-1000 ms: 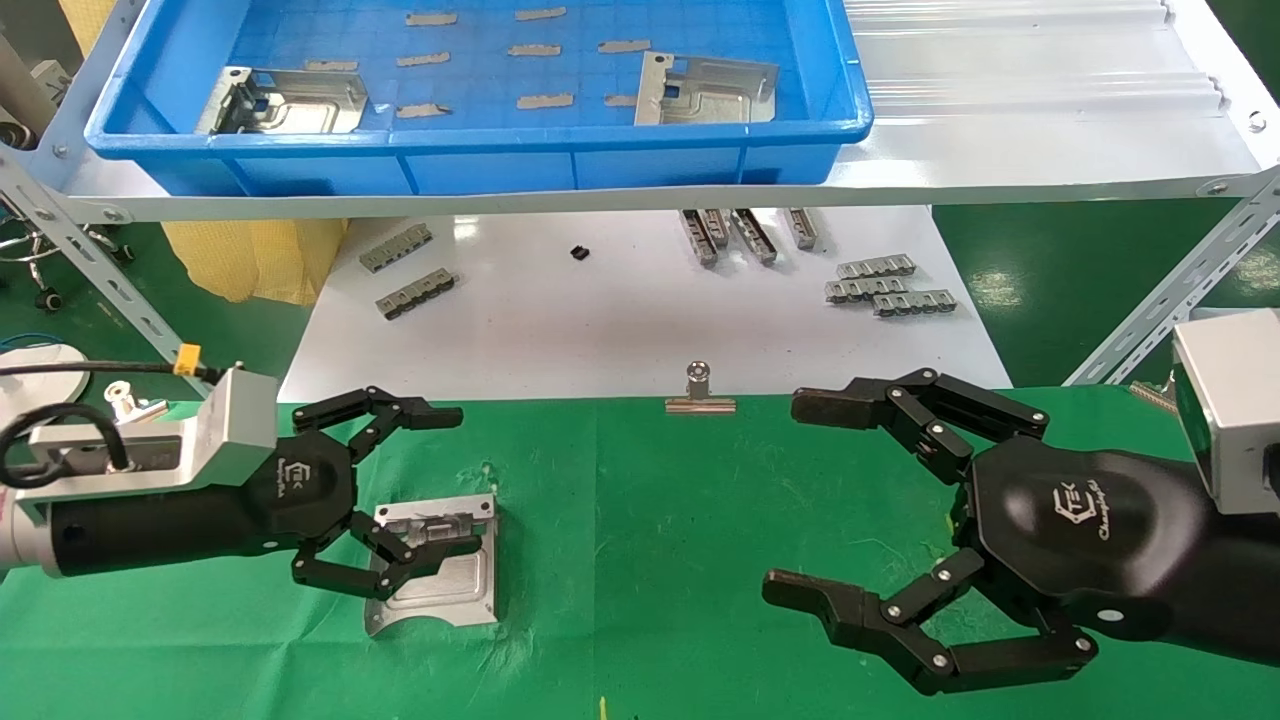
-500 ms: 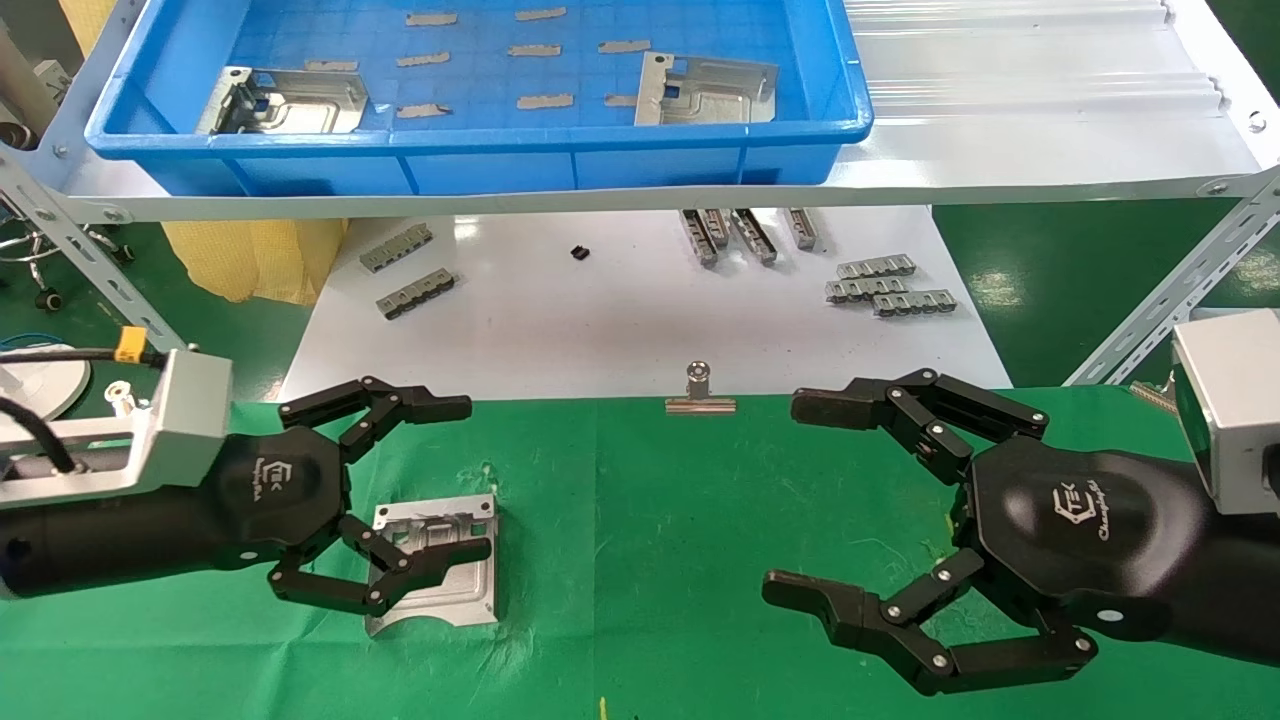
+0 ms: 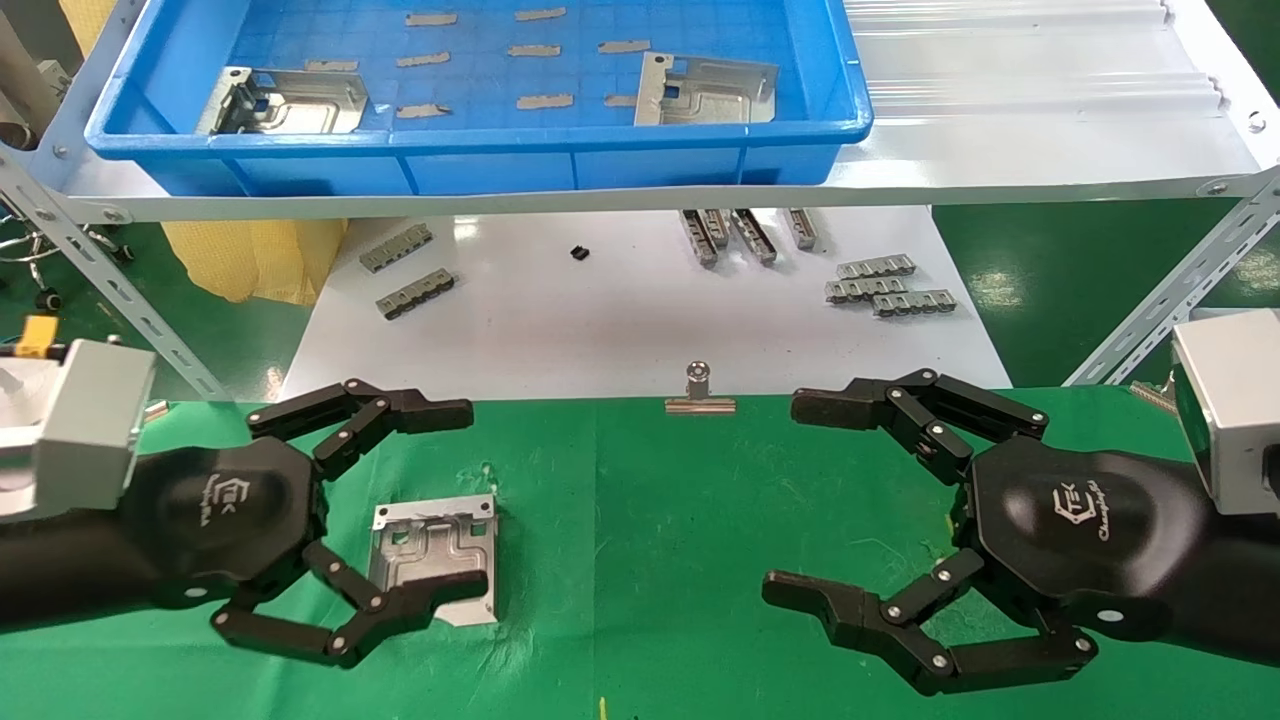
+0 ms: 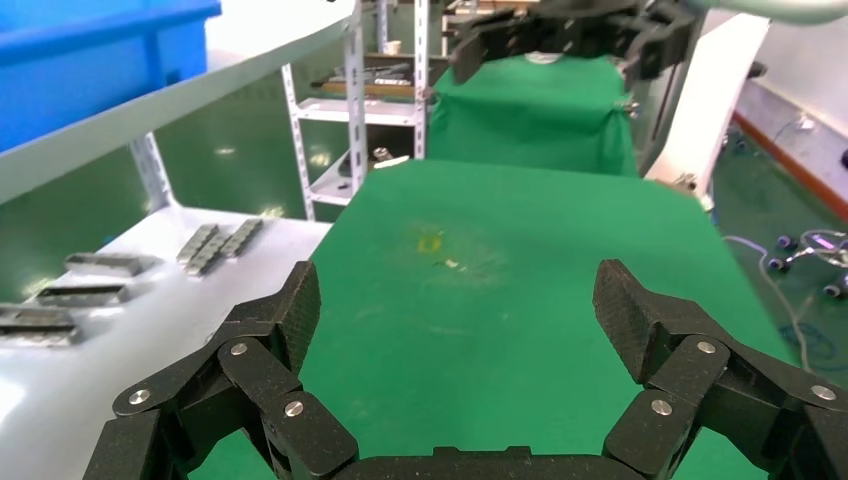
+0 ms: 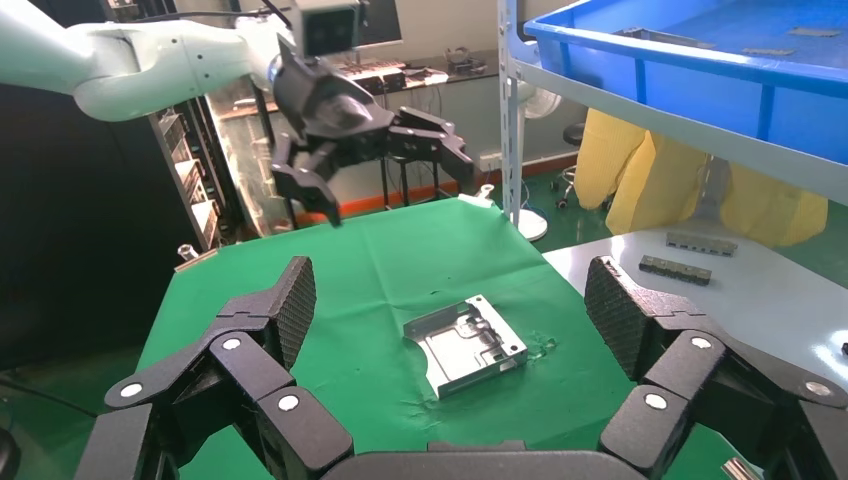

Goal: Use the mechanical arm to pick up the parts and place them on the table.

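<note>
One silvery part lies flat on the green table, left of the middle; it also shows in the right wrist view. My left gripper is open and empty. It hangs above the cloth, to the left of that part, clear of it, as the right wrist view shows. Its own view shows only bare cloth between the fingers. My right gripper is open and empty over the right of the table, with the part far ahead of it. Two more parts lie in the blue tray.
The tray sits on a raised shelf at the back. Below it a white board carries grey toothed strips. A binder clip holds the cloth's far edge. A slanted metal shelf strut stands at the right.
My left gripper has drawn back to the left and risen off the part, staying open. The part stays on the cloth. The right arm has not moved.
</note>
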`<state>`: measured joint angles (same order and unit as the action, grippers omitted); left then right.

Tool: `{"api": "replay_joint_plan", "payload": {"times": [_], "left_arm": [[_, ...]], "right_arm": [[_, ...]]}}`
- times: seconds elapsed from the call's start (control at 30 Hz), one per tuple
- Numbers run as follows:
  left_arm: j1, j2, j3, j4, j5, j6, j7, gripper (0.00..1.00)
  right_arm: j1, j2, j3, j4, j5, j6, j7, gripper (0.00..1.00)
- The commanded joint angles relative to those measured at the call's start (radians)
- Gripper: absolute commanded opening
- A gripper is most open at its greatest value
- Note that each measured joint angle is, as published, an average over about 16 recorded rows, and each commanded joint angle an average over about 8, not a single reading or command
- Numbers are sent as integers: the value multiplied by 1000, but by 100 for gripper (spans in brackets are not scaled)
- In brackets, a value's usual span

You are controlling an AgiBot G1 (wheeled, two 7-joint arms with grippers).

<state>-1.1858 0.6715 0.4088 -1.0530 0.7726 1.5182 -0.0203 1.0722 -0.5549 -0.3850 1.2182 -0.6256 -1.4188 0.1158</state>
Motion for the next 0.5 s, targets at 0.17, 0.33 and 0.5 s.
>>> {"api": "replay_joint_plan", "payload": {"times": [0.17,0.33,0.5], "left_arm": [[55,-30,-64,-115,-21,-11,-83,100],[97,-52,-112,-201,-36,-19,-145,100],[122,-66,-141,-254,-46,-24,-177,100]], "right_arm": [[0,0,0,0,0,0,0,100],[0,0,0,0,0,0,0,100],[0,0,0,0,0,0,0,100]]}}
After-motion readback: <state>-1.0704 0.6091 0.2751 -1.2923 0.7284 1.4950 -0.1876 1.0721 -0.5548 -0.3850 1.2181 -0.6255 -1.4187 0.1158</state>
